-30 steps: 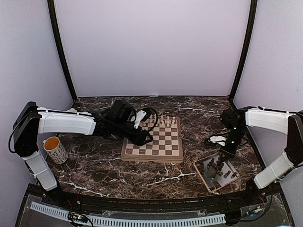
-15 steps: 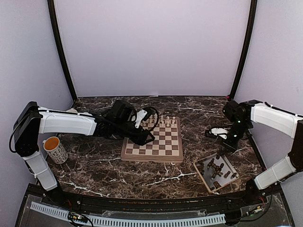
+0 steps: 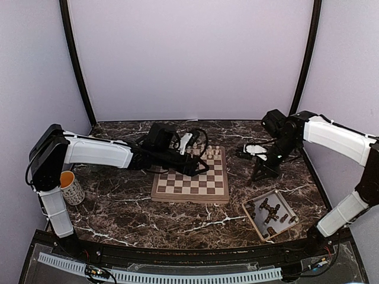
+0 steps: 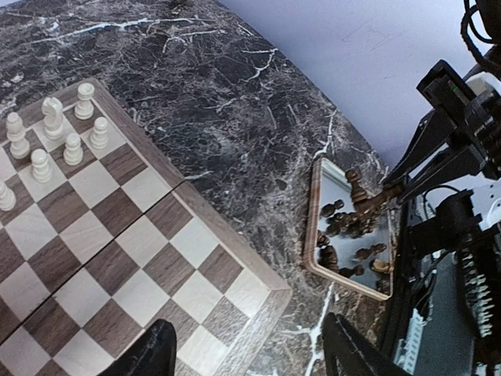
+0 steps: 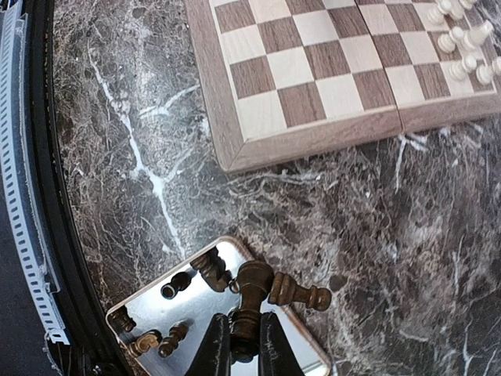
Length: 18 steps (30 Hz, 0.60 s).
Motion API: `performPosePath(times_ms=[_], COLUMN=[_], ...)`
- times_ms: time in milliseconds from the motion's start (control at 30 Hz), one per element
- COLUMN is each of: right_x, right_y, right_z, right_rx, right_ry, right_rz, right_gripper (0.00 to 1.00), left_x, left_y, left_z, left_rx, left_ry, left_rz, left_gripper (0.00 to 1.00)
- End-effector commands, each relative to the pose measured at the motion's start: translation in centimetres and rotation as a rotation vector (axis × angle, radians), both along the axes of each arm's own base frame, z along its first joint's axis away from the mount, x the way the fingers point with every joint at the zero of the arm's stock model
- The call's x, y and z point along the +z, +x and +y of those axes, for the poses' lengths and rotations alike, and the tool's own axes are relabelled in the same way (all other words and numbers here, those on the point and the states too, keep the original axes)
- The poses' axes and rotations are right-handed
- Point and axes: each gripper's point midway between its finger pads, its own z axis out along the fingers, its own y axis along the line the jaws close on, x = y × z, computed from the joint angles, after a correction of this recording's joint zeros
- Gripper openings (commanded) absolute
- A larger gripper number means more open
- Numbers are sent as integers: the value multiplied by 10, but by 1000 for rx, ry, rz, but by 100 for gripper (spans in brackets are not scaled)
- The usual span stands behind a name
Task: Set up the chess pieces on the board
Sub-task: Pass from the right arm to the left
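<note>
My right gripper [image 5: 244,321] is shut on a dark brown chess piece [image 5: 252,294], held in the air above the tray [image 5: 188,313]. A second dark piece [image 5: 301,295] lies against its base; whether it hangs from it I cannot tell. From above, the right gripper [image 3: 259,173] hovers between the board [image 3: 189,195] and the tray [image 3: 259,198], which holds several more dark pieces [image 3: 269,212]. My left gripper [image 4: 250,345] is open and empty over the board. It hangs low over the middle of the board in the top view [image 3: 200,167].
Pale cream chessmen [image 3: 204,152] stand on the board's far rows [image 4: 63,141]. A mug [image 3: 70,188] sits at the left, next to the left arm's base. Dark marble table [image 3: 148,213] lies all round the board, with black frame posts at the back corners.
The right gripper has risen from the tray and moved up and left toward the board with the dark piece. The left arm has slid right over the board and its jaws have widened.
</note>
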Motion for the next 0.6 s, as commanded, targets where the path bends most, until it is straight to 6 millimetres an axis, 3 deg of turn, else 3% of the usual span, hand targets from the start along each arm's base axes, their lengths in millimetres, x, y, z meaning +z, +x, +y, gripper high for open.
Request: performPosePath(times_ms=[0,200,567], right_x=[13,28,8], right_y=[15,15,4], right_z=[33,69,108], right_rx=[88,189,327], right_ry=[54,84,25], right_rz=[-57,-104,-108], right_gripper=[0,0,0], left_x=[4,1,-1], left_y=[-9,-4,-8], left_z=[-12,-17,-33], left_rx=[-11,-42,-145], left_ry=[-128,-248,-305], left_rz=[272,461,619], left_gripper=[65,64,61])
